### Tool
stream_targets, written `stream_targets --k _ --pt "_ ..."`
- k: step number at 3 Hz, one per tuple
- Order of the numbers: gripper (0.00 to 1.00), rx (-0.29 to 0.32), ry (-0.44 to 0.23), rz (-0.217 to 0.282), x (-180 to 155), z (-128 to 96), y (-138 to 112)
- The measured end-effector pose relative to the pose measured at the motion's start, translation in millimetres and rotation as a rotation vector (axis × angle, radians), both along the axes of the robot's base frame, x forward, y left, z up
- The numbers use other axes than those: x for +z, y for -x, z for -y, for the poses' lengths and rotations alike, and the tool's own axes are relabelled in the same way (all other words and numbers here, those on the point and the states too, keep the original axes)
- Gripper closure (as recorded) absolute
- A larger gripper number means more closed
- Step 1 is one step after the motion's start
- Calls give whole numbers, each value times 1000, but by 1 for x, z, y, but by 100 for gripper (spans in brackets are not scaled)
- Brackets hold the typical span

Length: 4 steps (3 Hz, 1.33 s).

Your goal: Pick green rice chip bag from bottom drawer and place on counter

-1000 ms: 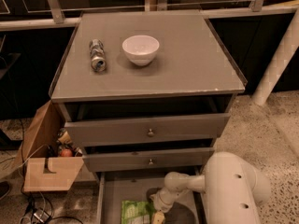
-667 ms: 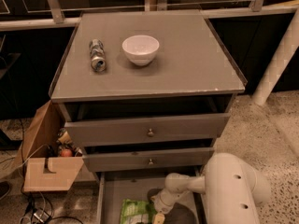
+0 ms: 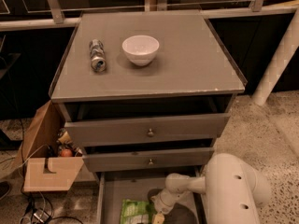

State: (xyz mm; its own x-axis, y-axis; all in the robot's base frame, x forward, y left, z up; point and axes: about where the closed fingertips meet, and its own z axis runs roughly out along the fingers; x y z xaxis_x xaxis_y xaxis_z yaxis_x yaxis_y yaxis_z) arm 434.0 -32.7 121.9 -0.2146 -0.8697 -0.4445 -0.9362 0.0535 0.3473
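My gripper (image 3: 157, 215) has barely moved, still low in the bottom drawer (image 3: 122, 189) at the green rice chip bag (image 3: 134, 213); whether it grips I cannot tell, so the counter (image 3: 187, 64) waits.

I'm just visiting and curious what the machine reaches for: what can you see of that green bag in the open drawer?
The green rice chip bag is a crinkly, light-green packet with paler patches, seemingly thin plastic. It lies flat on the grey floor of the pulled-out bottom drawer, toward its left side; its lower part runs out of view. The gripper sits low in the drawer at the bag's right edge; contact cannot be told.
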Motion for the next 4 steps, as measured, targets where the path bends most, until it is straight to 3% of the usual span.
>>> stream_targets --k 3,4 --pt "86 0 0 0 0 0 0" --pt "100 0 0 0 0 0 0"
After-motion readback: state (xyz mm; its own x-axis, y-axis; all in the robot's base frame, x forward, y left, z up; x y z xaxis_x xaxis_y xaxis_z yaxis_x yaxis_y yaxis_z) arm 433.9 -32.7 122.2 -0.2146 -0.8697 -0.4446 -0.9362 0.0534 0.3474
